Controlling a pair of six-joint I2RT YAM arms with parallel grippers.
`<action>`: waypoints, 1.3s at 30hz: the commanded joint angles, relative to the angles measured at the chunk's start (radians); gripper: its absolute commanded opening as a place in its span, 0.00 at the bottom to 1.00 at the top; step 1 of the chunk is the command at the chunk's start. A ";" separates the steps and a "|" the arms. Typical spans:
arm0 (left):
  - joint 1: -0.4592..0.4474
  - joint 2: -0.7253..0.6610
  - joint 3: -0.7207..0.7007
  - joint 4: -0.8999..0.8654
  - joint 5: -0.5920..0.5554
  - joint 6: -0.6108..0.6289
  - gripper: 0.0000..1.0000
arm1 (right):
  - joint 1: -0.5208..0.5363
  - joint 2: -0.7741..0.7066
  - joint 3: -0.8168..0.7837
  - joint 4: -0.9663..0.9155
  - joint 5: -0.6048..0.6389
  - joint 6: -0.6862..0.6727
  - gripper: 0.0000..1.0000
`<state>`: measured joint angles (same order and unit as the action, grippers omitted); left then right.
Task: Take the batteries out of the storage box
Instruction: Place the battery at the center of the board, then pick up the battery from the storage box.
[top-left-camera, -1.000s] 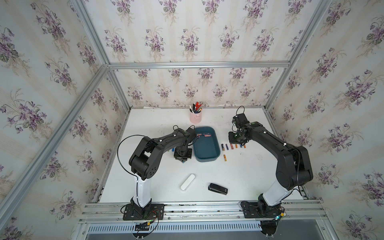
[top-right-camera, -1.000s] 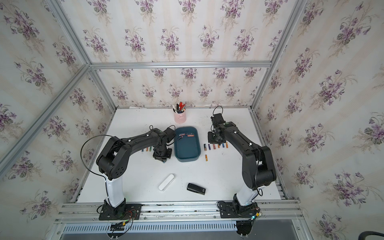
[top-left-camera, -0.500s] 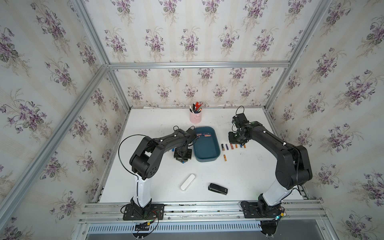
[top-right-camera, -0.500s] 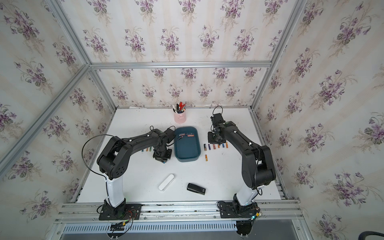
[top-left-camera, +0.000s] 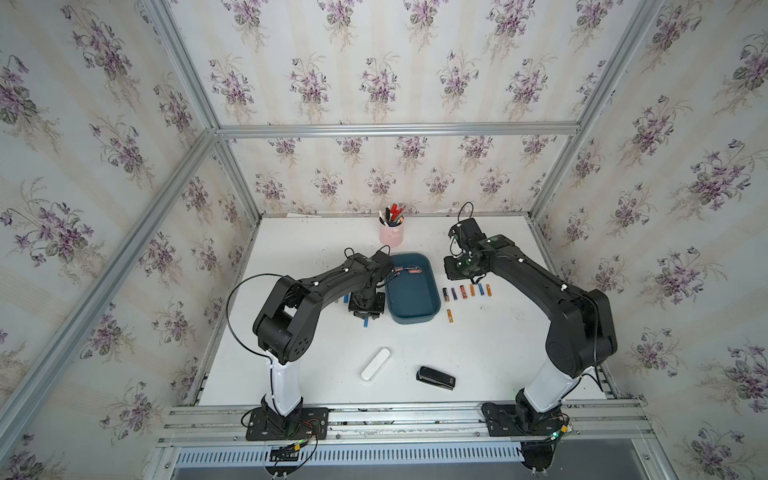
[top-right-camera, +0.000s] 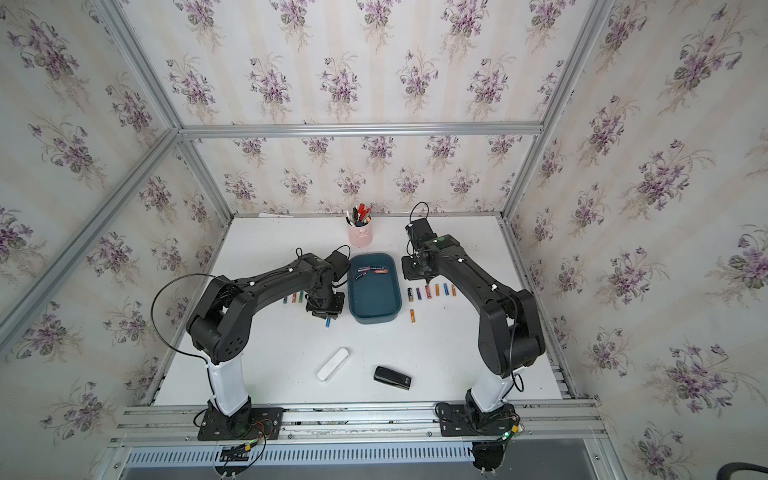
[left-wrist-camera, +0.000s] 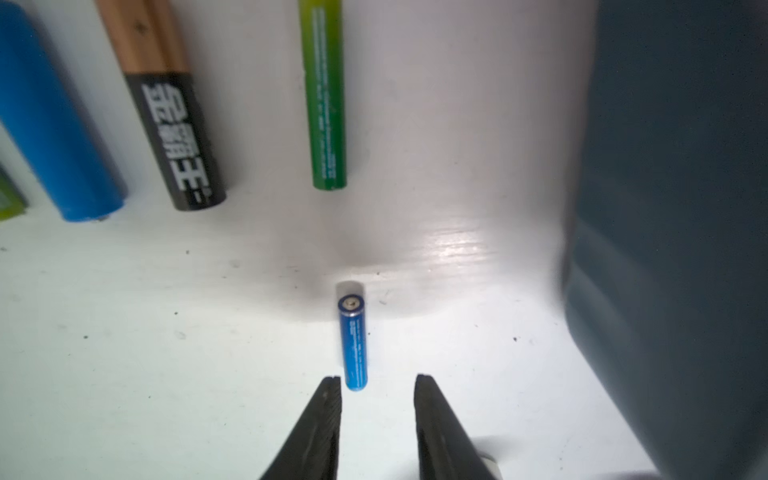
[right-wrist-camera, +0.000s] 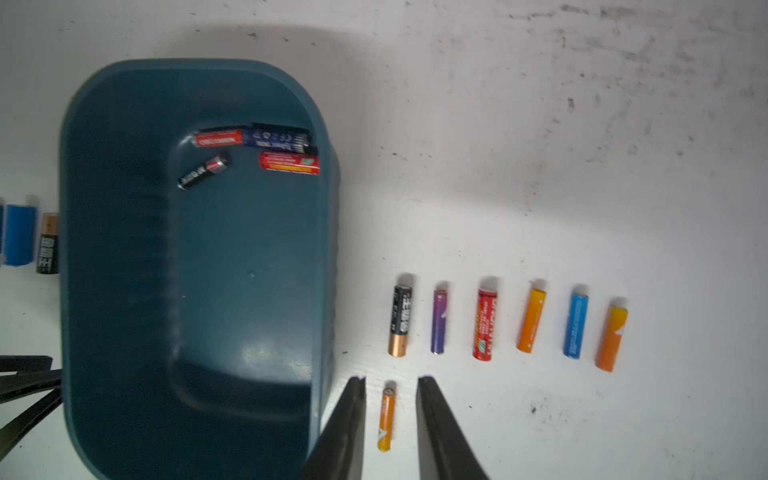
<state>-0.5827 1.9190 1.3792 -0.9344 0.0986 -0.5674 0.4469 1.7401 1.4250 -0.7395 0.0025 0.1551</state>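
Left wrist: Chinese-lettered black-copper battery (left-wrist-camera: 174, 141)

The storage box (top-left-camera: 411, 299) is coloured dark teal-blue; red, black and navy batteries (right-wrist-camera: 289, 163) are seen inside. The battery row (top-left-camera: 463, 291) right of centre in a top view is coloured black-copper, purple, red, orange, blue, orange. The wallpaper (top-left-camera: 374, 70) is patterned with purple flowers.

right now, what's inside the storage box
Four batteries at one end of the storage box: two red, one dark blue, one black. Rest is bare. Any hidden behind the blue one can't be told.
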 joint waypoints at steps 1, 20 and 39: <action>0.007 -0.013 0.016 -0.038 -0.014 0.012 0.37 | 0.049 0.051 0.058 -0.028 0.038 -0.049 0.29; 0.125 -0.027 -0.002 -0.038 0.016 0.100 0.38 | 0.156 0.509 0.514 -0.116 0.087 -0.242 0.47; 0.162 0.015 -0.003 -0.028 0.035 0.129 0.38 | 0.146 0.646 0.618 -0.128 0.151 -0.259 0.57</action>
<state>-0.4232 1.9312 1.3724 -0.9543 0.1307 -0.4515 0.5953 2.3810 2.0403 -0.8635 0.1429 -0.1047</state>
